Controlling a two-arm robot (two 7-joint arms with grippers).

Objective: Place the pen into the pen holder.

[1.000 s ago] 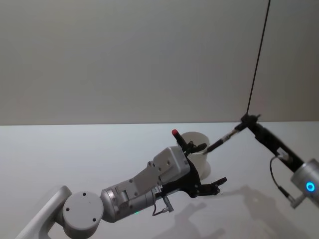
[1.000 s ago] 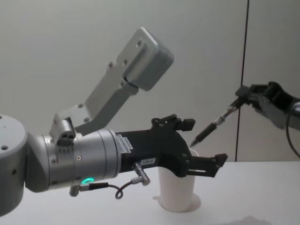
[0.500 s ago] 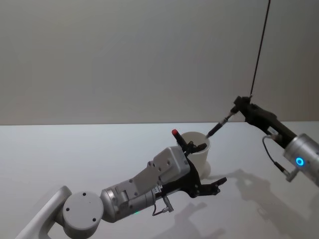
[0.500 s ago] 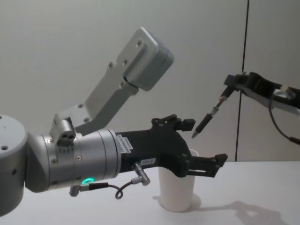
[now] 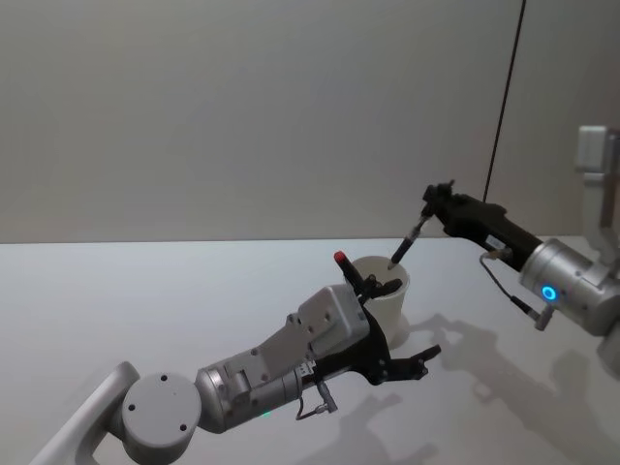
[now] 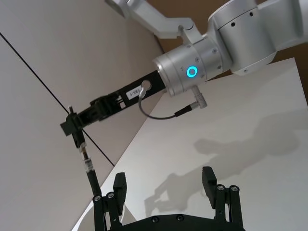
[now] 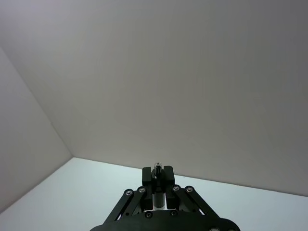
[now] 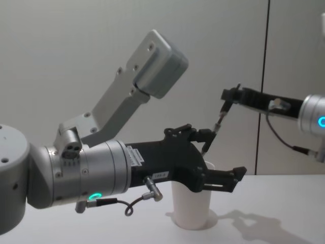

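Pale grey tabletop point(image 5: 145, 300) across the lower half of the head view, bare grey wall behind, a thin dark vertical seam point(image 5: 504, 97) at the upper right

Pen holder point(image 5: 383, 300), a white paper cup, upright on the tabletop just right of centre in the head view and low centre in the chest view point(image 8: 191, 206); inside not visible, so contents cannot be told

Left claw point(image 5: 392, 320) reaching in from the lower left of the head view, fingers spread wide on either side of the pen holder, one by the rim, the other low at the right, neither clearly pressing on it; large across the lower left of the chest view point(image 8: 218, 160), open jaws in front of the cup

Right claw point(image 5: 429, 201) coming in from the right edge of the head view, clamped on the top end of the pen point(image 5: 407, 240); pen dark, slim, hanging steeply with its tip just above the cup's rim; in the chest view the pen point(image 8: 216, 127) slants down from the right claw point(image 8: 227, 99) and its lower end passes behind the left claw's upper finger
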